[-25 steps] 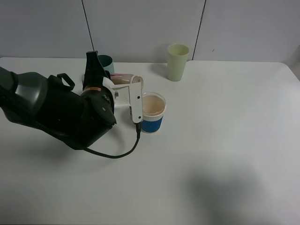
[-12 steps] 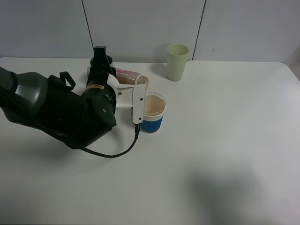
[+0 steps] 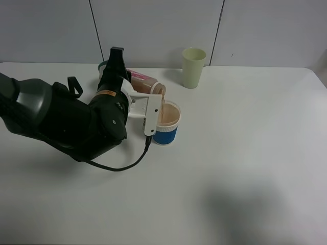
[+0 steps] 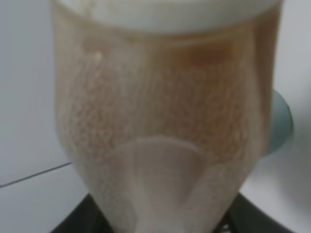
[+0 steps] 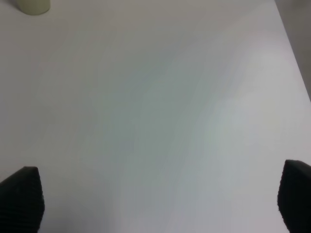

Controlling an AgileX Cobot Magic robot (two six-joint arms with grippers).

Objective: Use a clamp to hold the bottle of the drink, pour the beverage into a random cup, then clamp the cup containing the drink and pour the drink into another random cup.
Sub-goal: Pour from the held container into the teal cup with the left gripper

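A clear plastic bottle (image 3: 145,82) is being tipped, gripped in the left jaws; the right jaws are standing open.
Its mouth, just beyond the jaws, is best being centred over the blue-banded white cup (image 3: 166,135).

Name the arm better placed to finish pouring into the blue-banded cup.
Left. The left gripper grips the tilted bottle, mouth over the blue-banded cup. The right gripper stands open over bare table, holding nothing.

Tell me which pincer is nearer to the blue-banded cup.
Left. The left pincer holds the tilted bottle just above the rim of the cup. The right pincer hangs open over the table, outside the overhead view.
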